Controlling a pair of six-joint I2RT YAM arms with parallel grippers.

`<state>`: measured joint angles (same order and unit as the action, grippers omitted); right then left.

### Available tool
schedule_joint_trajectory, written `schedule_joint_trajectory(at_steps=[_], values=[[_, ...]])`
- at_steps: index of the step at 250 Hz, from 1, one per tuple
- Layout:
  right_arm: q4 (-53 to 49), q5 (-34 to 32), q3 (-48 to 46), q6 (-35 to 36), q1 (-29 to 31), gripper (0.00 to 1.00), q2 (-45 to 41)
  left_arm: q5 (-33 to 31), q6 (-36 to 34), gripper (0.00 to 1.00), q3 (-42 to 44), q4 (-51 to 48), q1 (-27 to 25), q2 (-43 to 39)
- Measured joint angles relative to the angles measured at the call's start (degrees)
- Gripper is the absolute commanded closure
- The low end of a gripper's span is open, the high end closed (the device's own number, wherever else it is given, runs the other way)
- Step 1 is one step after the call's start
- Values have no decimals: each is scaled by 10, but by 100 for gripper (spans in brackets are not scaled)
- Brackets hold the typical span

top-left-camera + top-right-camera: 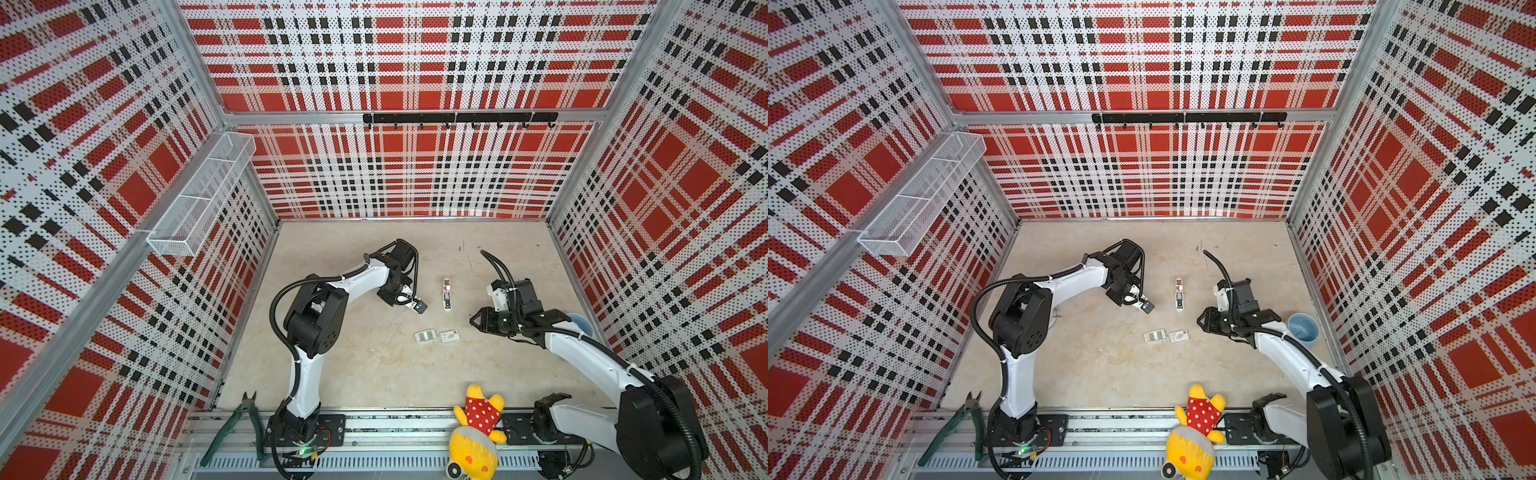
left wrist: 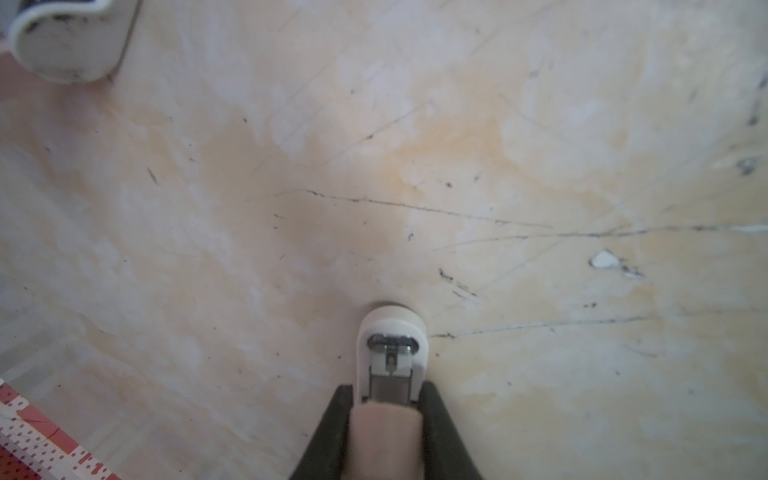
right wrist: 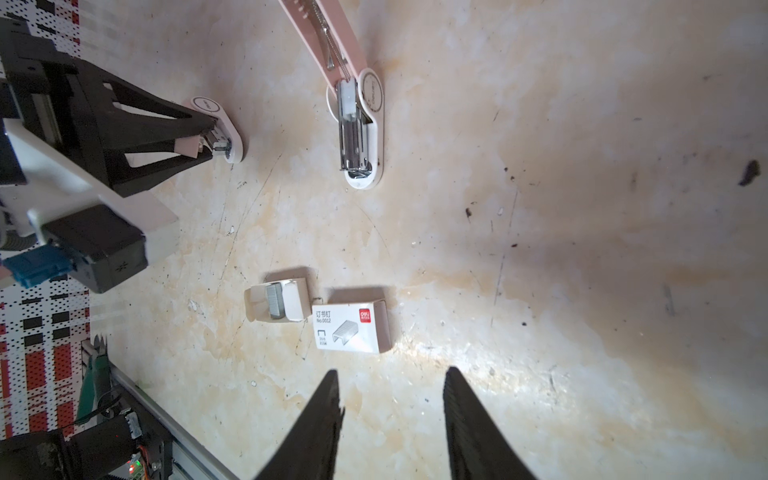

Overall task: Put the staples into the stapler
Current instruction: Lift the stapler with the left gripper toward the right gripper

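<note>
The left gripper (image 2: 390,395) had its jaws clamped tight on a small pink stapler (image 2: 392,332). The right gripper (image 3: 390,382) hung partly open and held nothing. In a top view the staples (image 1: 425,336) lay in an open card tray on the table (image 1: 374,374). The tray sat at nine o'clock from the printed box (image 1: 449,336) and seven o'clock from the opened stapler (image 1: 447,295).
</note>
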<state>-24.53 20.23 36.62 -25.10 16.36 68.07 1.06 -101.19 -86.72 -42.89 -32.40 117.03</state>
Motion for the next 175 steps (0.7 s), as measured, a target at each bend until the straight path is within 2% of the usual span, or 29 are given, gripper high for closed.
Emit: schedule_joint_trajectory(at_steps=[55,96,140,175], values=[[0,4,0,0,0,57,0,-5,0,83,-5,-19,-5,-12],[-1,23,12,0,0,58,0,-9,9,83,-62,-83,-20,-12],[26,64,43,-12,0,58,8,0,71,84,-141,-142,-42,-12],[81,100,47,-43,0,59,15,20,132,84,-149,-171,-51,-25]])
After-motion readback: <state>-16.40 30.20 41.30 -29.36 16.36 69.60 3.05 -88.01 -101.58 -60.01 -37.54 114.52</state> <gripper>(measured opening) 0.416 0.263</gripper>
